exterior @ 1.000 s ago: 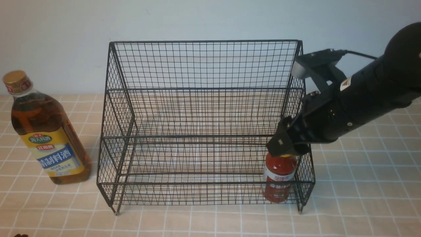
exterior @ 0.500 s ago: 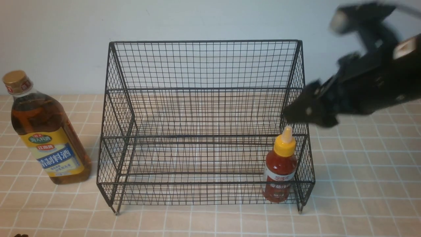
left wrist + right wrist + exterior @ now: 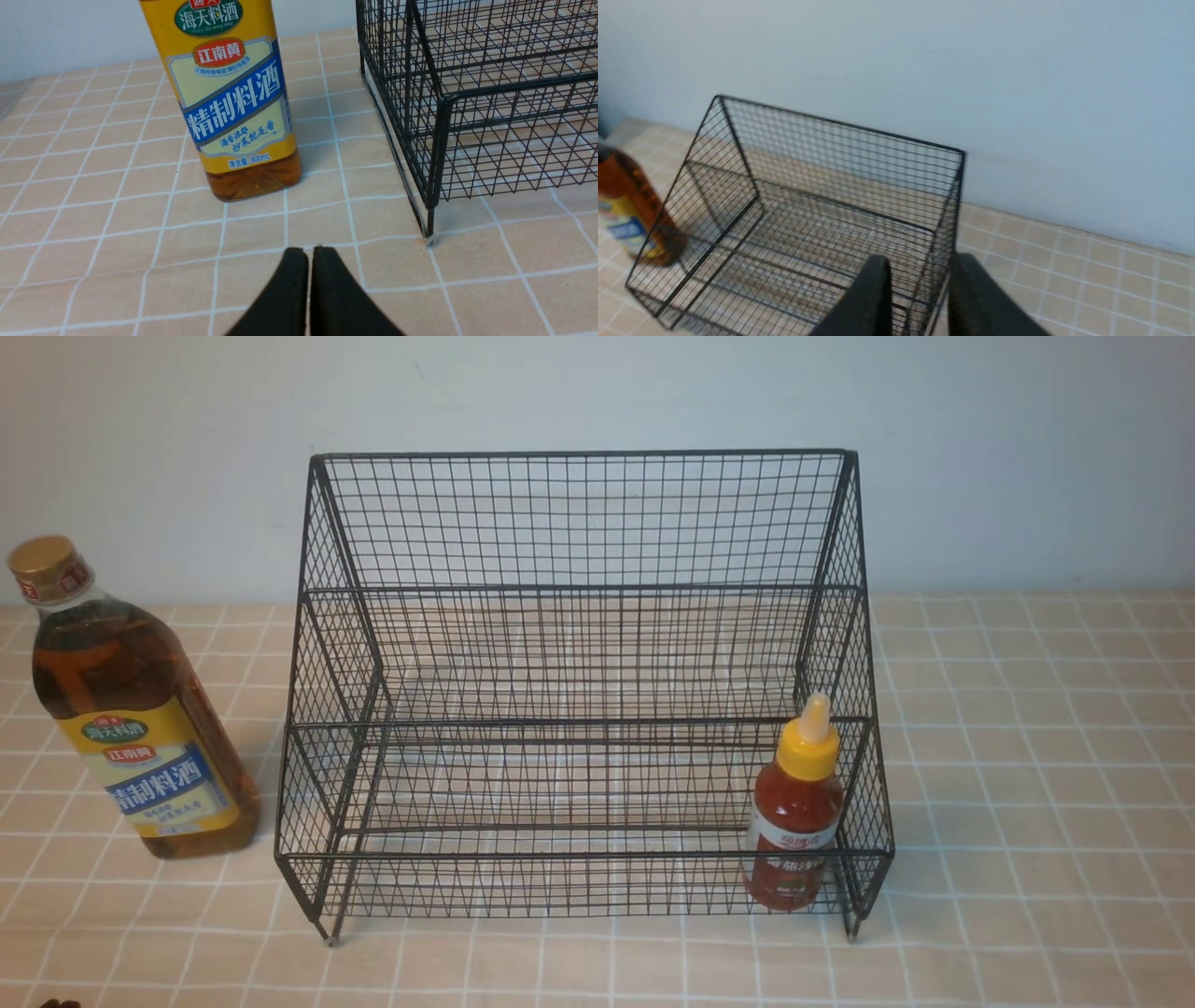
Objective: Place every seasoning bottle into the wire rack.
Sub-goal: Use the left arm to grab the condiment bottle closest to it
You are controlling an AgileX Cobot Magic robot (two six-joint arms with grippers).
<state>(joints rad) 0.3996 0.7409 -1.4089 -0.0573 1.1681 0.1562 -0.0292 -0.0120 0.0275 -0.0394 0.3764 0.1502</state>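
Note:
The black wire rack [image 3: 579,523] stands mid-table. The small red sauce bottle [image 3: 794,807] with a yellow nozzle cap stands upright in the rack's lower front tier, at its right end. The tall amber bottle [image 3: 131,709] with a gold cap and yellow-blue label stands on the table left of the rack. Neither arm shows in the front view. My left gripper [image 3: 309,252] is shut and empty, low over the table just in front of the amber bottle [image 3: 233,93] and beside the rack's corner [image 3: 434,140]. My right gripper [image 3: 920,263] is open and empty, high above the rack's right side [image 3: 957,186].
The table is covered by a peach tiled cloth [image 3: 1027,803]. A plain pale wall [image 3: 597,392] rises right behind the rack. The amber bottle also shows blurred in the right wrist view [image 3: 630,210].
My right gripper let go of the red sauce bottle's cap, rose up and to the right, and left the front view. The sauce bottle stays standing in the rack.

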